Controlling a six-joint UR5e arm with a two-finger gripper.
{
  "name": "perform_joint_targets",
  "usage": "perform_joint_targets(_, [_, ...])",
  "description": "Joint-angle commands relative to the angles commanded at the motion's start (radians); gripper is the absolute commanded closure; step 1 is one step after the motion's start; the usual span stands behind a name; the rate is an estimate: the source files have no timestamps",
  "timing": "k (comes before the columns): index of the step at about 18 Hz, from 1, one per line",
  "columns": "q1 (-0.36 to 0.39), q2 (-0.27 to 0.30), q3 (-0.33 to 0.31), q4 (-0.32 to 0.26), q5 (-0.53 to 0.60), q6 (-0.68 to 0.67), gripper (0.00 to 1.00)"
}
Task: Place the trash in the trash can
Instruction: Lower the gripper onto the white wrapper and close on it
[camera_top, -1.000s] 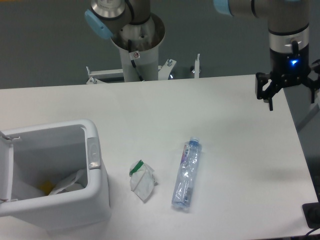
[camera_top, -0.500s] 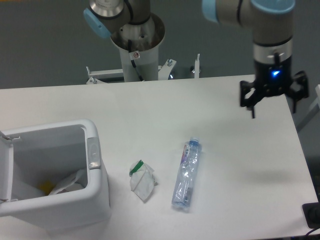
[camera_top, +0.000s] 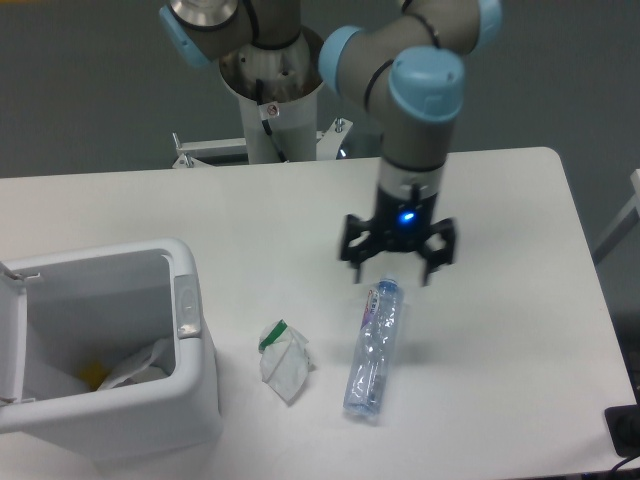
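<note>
A white desk (camera_top: 150, 215) stands before a grey wall (camera_top: 90, 90). The gripper (camera_top: 397, 268) hovers with fingers spread wide over the cap end of the bottle (camera_top: 375, 348). The wrapper (camera_top: 283, 361) lies at its 9 o'clock, and the open trash can (camera_top: 190, 390) stands farther that way.

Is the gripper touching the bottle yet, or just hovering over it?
Just hovering over it. The one camera view shows the open gripper spread over the cap end of the bottle, fingers either side, but still well above it.
</note>
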Motion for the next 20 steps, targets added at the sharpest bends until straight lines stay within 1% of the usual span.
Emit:
perform_joint_targets(1, [-0.012,-0.029,0.0,0.006,0.0,-0.015,0.0])
perform_joint_targets(3, [-0.038,-0.062,0.005,0.021,0.0,-0.026,0.0])
perform_joint_targets(4, [-0.043,-0.075,0.005,0.04,0.0,-0.032,0.0])
perform_joint_targets(5, [-0.048,-0.088,0.003,0.067,-0.001,-0.053,0.0])
perform_joint_targets(6, [-0.064,-0.111,0.005,0.113,0.0,-0.095,0.0])
perform_joint_targets(7, [-0.068,-0.123,0.008,0.13,0.002,-0.116,0.0])
perform_joint_targets(10, [-0.071,-0.155,0.011,0.135,0.005,-0.126,0.0])
perform_joint_targets(12, [-0.081,-0.175,0.014,0.135,0.029,-0.133,0.0])
perform_joint_targets(16, [-0.085,-0.184,0.029,0.135,0.037,-0.153,0.0])
perform_joint_targets(17, [-0.085,-0.19,0.035,0.135,0.038,-0.155,0.07])
perform_joint_targets(18, [-0.085,-0.195,0.041,0.135,0.043,-0.161,0.2])
perform_joint_targets(19, [-0.085,-0.198,0.048,0.137,0.046,-0.19,0.36])
perform_joint_targets(20, [-0.086,-0.201,0.051,0.138,0.046,-0.201,0.42])
